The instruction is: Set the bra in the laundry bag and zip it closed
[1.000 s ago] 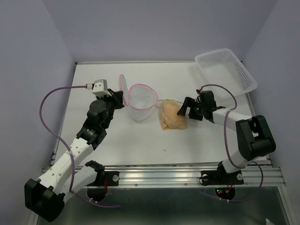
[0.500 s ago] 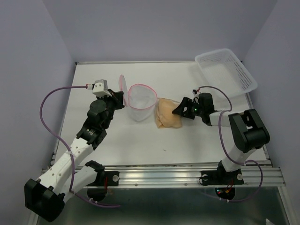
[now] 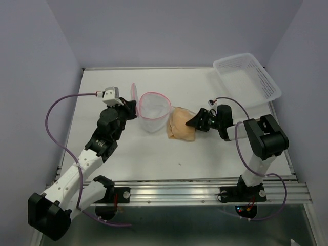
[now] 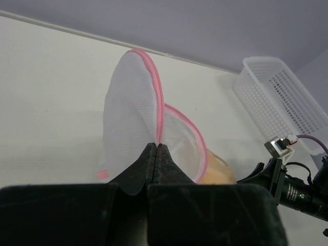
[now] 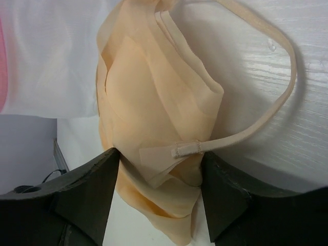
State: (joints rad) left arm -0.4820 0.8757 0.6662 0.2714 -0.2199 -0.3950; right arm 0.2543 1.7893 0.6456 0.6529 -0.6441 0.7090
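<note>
We log left gripper (image 4: pixel 156 148) clamped on pink-rimmed white mesh laundry bag (image 3: pixel 154 117), right gripper (image 5: pixel 159 156) part-open astride soft peach-beige fabric bra (image 3: pixel 180 129), just beside bag.

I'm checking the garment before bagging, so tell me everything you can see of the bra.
The bra is soft peach-beige fabric, folded into a crumpled bundle, one thin strap looping out over the white table. It lies beside the laundry bag, touching its mesh. The right claw straddles it, jaws open at either side.
</note>
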